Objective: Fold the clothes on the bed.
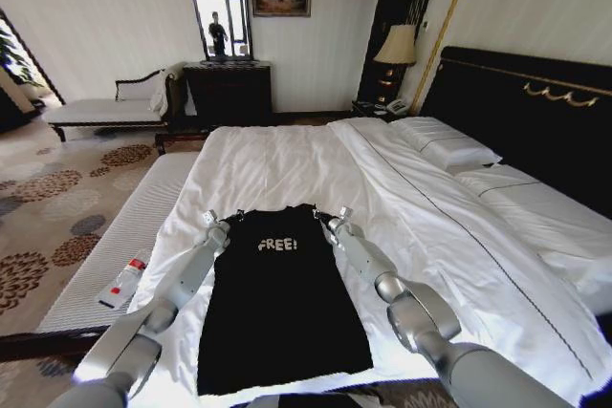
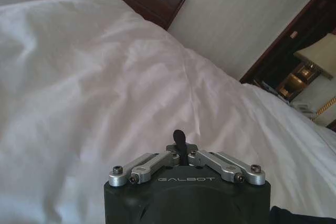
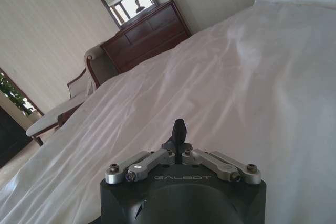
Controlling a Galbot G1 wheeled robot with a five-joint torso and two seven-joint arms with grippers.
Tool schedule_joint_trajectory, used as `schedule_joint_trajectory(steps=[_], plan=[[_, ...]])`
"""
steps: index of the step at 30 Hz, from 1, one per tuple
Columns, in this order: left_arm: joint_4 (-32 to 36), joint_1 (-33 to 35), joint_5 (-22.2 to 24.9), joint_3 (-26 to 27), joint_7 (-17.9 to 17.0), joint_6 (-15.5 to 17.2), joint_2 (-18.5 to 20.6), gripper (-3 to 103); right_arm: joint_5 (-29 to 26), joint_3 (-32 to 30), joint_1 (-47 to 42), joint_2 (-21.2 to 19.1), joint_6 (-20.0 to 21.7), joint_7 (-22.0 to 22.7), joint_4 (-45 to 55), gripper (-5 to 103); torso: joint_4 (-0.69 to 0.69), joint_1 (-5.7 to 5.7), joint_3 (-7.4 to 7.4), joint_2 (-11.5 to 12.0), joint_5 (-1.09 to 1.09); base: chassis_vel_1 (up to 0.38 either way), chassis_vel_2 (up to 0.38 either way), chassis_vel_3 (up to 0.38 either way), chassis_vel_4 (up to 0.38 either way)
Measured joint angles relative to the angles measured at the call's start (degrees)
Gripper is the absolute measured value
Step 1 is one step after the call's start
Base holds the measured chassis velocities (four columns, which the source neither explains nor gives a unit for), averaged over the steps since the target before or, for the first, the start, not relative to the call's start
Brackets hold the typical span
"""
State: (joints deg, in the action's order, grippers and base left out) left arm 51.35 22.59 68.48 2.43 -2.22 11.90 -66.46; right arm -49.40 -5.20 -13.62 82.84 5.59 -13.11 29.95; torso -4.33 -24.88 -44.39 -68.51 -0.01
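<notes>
The black T-shirt [image 1: 277,308] with white "FREE!" lettering hangs spread out from my grippers over the white bed [image 1: 287,164], its hem toward me. My left gripper [image 1: 212,221] sits at the shirt's left shoulder corner and my right gripper [image 1: 341,217] at the right one. The top edge of the shirt runs straight between them. In the left wrist view the left gripper [image 2: 179,137] has its fingers pinched together, with a bit of black cloth [image 2: 302,216] at the frame's corner. In the right wrist view the right gripper [image 3: 179,128] is pinched shut the same way above the white bedding [image 3: 236,93].
A pale striped bench [image 1: 124,236] runs along the bed's left side with a small red and white packet [image 1: 124,282] on it. Pillows [image 1: 445,145] and the dark headboard [image 1: 526,112] are to the right. A chaise longue [image 1: 96,112], dresser [image 1: 227,91] and lamp [image 1: 399,45] stand beyond.
</notes>
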Motion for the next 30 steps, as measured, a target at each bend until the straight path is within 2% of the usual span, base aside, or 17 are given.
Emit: schedule_joint_trajectory(steps=[6, 10, 12, 20, 24, 26, 27, 28, 30], plan=[[-6.0, -10.6, 2.7, -3.6, -0.2, 0.0, 1.4, 2, -0.2, 1.8, 5.1, -0.4, -1.7, 1.6, -1.2, 1, -0.02, -0.01, 0.0, 0.0, 0.02, 0.0, 0.0, 0.0, 0.0], [-8.2, -14.2, 3.1, -5.6, 0.5, 0.1, 0.9, 2, 0.0, 2.4, 6.5, 0.0, -2.6, 1.8, -2.6, 1, 0.0, -0.01, 0.0, 0.0, 0.01, 0.0, 0.0, 0.0, 0.0], [-11.0, -16.9, 2.7, -7.7, 0.9, 0.2, -0.7, 2, 1.0, 2.4, 7.8, 1.3, -4.0, 2.4, -5.0, 1, -0.03, -0.01, 0.0, 0.0, 0.03, 0.0, 0.0, 0.0, 0.0], [-10.2, -14.8, 1.2, -7.8, 0.3, -0.2, -1.7, 2, 2.1, 3.7, 8.5, 2.5, -4.8, 2.4, -7.1, 1, -0.01, -0.01, 0.0, 0.0, 0.0, 0.0, 0.0, 0.0, 0.0], [-7.9, -12.2, 0.8, -5.7, -0.3, -0.8, -0.1, 2, 2.7, 5.0, 7.9, 2.0, -5.3, 2.4, -6.8, 1, 0.01, -0.01, 0.0, 0.0, 0.01, 0.0, 0.0, 0.0, 0.0], [-3.6, -9.5, 1.7, -4.6, -1.0, -1.1, 1.1, 2, 2.7, 5.5, 6.9, 1.4, -5.6, 2.4, -5.1, 1, 0.02, -0.01, 0.0, 0.0, 0.0, 0.0, 0.0, 0.0, 0.0], [1.4, -6.2, 3.1, -2.6, -2.0, -1.5, 1.5, 2, 2.4, 5.7, 5.8, 0.9, -5.8, 2.8, -3.1, 1, -0.01, -0.01, 0.01, 0.0, 0.02, 0.0, 0.0, 0.0, 0.0], [1.4, -6.2, 3.1, -2.6, -2.0, -1.5, 1.5, 2, 2.4, 5.7, 5.8, 0.9, -5.8, 2.8, -3.1, 1, -0.01, -0.01, 0.01, 0.0, 0.02, 0.0, 0.0, 0.0, 0.0], [5.8, -2.3, 4.3, -0.4, -3.2, -1.9, 1.6, 2, 1.6, 6.0, 4.0, 0.0, -5.9, 4.0, 0.0, 1, -0.02, -0.01, 0.01, 0.0, 0.01, 0.0, 0.0, 0.0, 0.0]])
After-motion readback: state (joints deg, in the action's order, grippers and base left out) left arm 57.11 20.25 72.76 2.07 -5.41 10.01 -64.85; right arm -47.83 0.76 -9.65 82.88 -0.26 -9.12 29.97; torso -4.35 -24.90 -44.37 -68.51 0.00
